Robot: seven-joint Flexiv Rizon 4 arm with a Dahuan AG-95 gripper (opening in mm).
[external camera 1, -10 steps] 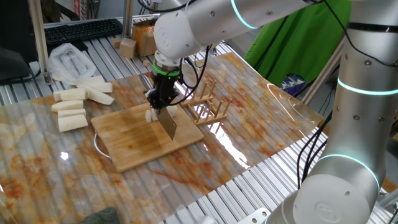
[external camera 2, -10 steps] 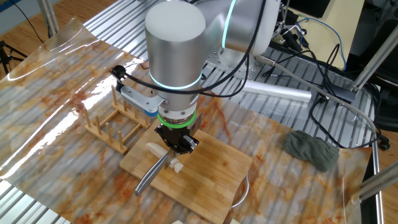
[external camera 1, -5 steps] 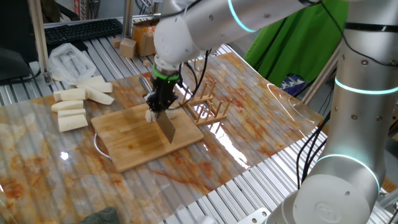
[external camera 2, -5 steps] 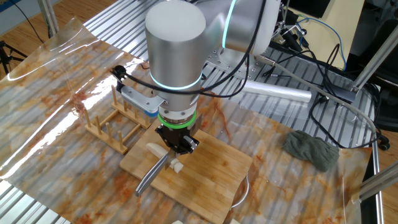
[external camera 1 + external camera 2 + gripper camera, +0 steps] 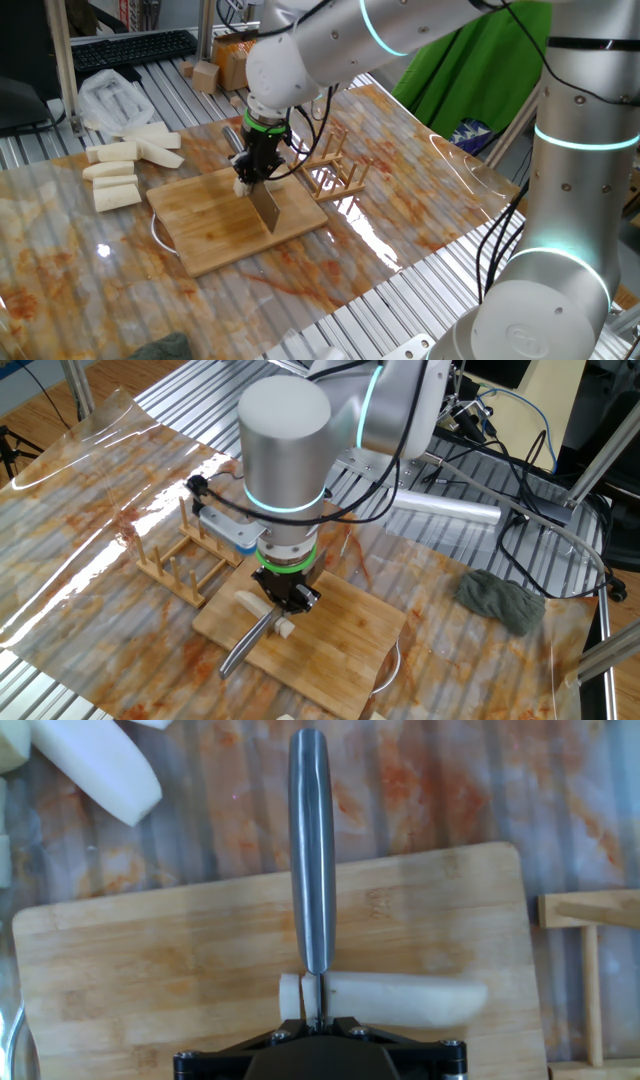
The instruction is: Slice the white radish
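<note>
While the end effector (image 5: 290, 603) points straight down over the board (image 5: 200, 225), its jaws are clamped narrow on the knife (image 5: 311, 860), which it holds by the top of the blade. In the hand view the knife's steel handle runs away from the jaws across the board, and the blade sits down in the radish (image 5: 400, 997), parting a thin slice (image 5: 289, 994) at one end from the longer rest. The slice lies just beside the blade, still close against the main chunk. The radish lies on the board near its edge on the rack (image 5: 335, 172) side, crosswise to the knife.

From one fixed view the blade (image 5: 268, 207) slants down onto the middle of the board, with the radish a pale spot right under the jaws. From the other fixed view the knife juts toward the board's near corner, with small white pieces on either side of it.

Beyond the board, on the side away from the rack, thicker white sticks (image 5: 115, 175) lie on the table (image 5: 420, 210), and a plastic bag (image 5: 110, 98) lies behind them. A grey cloth (image 5: 505, 603) lies well apart from the board.
</note>
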